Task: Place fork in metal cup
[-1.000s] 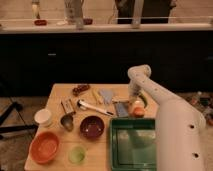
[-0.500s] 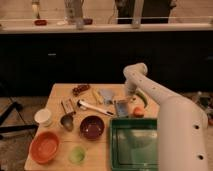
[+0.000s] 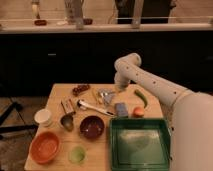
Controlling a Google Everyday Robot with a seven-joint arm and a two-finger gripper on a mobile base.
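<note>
Your wooden table (image 3: 59, 96) stands in front of a dark counter. The gripper (image 3: 119, 90) hangs over the table's far side with its fingers closed on the fork (image 3: 103, 95), which it holds up off the wood. The metal cup (image 3: 67, 122) sits well apart, front left, between the white cup (image 3: 43, 117) and the maroon bowl (image 3: 92, 126).

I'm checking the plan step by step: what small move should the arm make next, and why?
Probably keep the gripper shut and carry the fork toward the metal cup. The gripper hangs shut at the back of the table, holding the fork above it. The metal cup stands apart, between the white cup and the dark bowl.
</note>
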